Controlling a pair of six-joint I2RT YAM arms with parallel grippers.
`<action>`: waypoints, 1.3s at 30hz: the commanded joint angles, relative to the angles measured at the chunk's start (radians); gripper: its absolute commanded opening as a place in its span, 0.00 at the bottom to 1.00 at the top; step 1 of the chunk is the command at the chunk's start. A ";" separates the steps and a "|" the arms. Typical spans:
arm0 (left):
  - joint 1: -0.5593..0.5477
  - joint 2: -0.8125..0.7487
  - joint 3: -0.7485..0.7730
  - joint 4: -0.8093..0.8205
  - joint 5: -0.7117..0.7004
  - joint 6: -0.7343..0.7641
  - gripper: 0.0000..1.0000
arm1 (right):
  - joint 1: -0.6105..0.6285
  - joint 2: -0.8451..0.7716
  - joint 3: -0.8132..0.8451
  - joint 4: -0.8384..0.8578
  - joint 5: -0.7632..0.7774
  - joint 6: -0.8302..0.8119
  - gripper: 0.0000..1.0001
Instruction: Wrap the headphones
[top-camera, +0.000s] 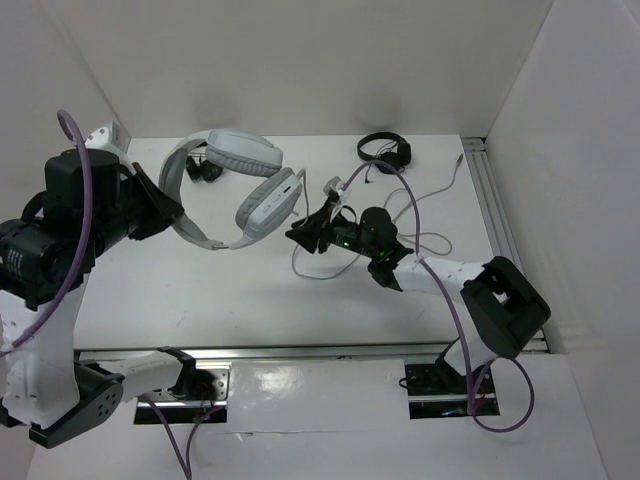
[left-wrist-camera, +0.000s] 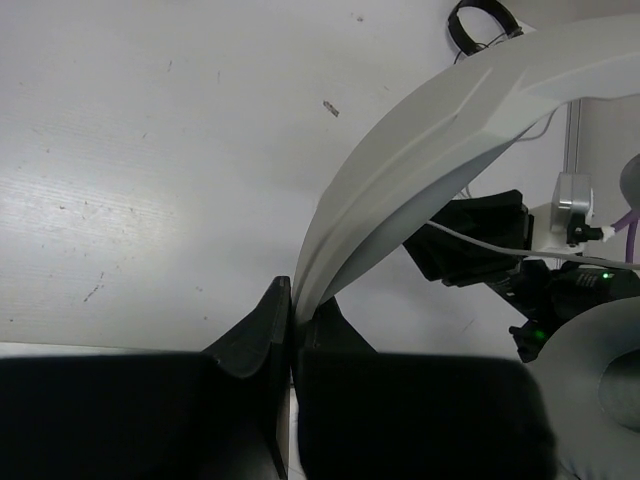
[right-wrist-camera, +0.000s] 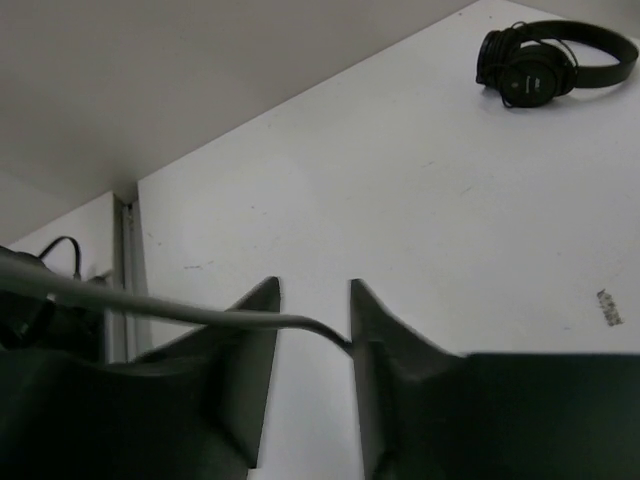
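**Headphones lifted, cable not yet wound**

The headphones hang clear of the counter, held by the headband. The left pincer is closed tight on the band's thin edge, and both earcups sit out beyond its tips, toward the right pincer.

The cable runs away from the earcups. In the right wrist view it crosses in front of one finger of the right pincer and reaches the inner face of the other. That pincer stands partly open, with a gap much wider than the cable, so the cable seems to lie across it rather than being clamped. From above, the rest of the cable trails in loose loops on the counter on the far side of the right pincer.

No turn of cable shows around the band or the cups, so I judge the job to be at an early stage. The headphones are picked up and the cable has been reached. What remains is gripping it, winding it around and tucking in the end.

A small black headset lies on the counter well beyond the right pincer, clear of the work.
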 joint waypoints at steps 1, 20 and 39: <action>0.004 -0.015 0.040 0.106 -0.011 -0.077 0.00 | 0.005 0.039 0.047 0.140 -0.025 0.008 0.40; 0.024 0.013 -0.426 0.286 -0.631 -0.076 0.00 | 0.440 -0.496 -0.063 -0.456 1.278 -0.236 0.00; -0.159 -0.072 -0.743 0.594 -0.625 0.409 0.00 | 0.784 -0.621 0.230 -0.871 1.139 -0.606 0.00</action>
